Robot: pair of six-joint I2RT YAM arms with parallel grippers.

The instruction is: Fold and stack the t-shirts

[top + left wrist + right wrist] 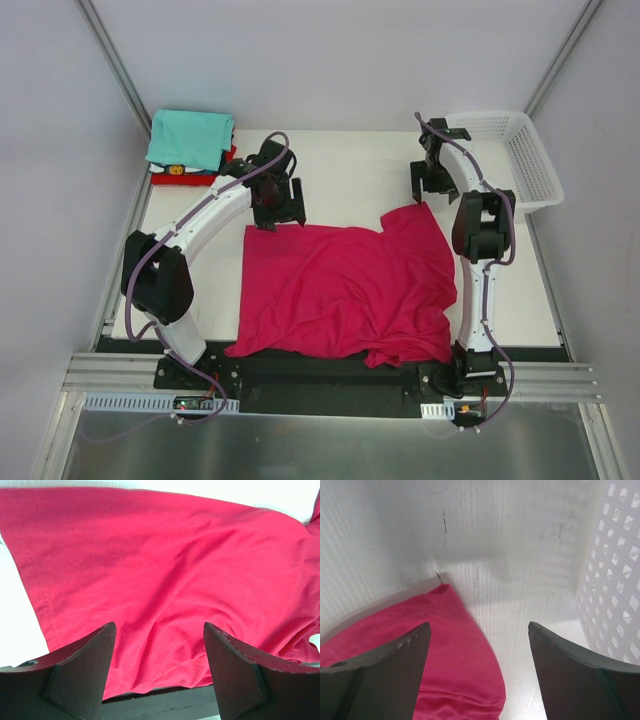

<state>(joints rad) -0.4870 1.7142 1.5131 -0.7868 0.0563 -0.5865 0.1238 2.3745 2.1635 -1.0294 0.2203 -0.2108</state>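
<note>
**Two open claws over one pink shirt**

One pink shirt (345,290) lies spread on the table (350,160), rumpled, filling the middle and reaching down to the 6 o'clock edge, where its hem hangs slightly over the dark rail. Its 1 o'clock corner rises to a point; its 11 o'clock corner lies flatter.

The left claw (278,205) sits above that 11 o'clock corner. Its jaws stand wide apart and hold nothing. In the left wrist view the dark fingers (80,670) frame pink cloth with a stitched hem running down the left side; I cannot tell whether the tips touch the cloth.

The right claw (432,180) sits at about 1 o'clock, just beyond the shirt's pointed corner. Its jaws are also spread wide and empty. In the right wrist view, the pink corner lies under the left finger (380,675), with bare white table between the tips and the basket's mesh wall at the right edge.

Several folded shirts are stacked at 10 o'clock, against the table's far-left corner: a teal shirt (190,137) on top and a red shirt (170,178) under it, with a thin dark-and-white layer showing between them. The stack is well apart from the pink shirt.

A white mesh basket (530,160) stands at 2 o'clock, near the right claw.
</note>
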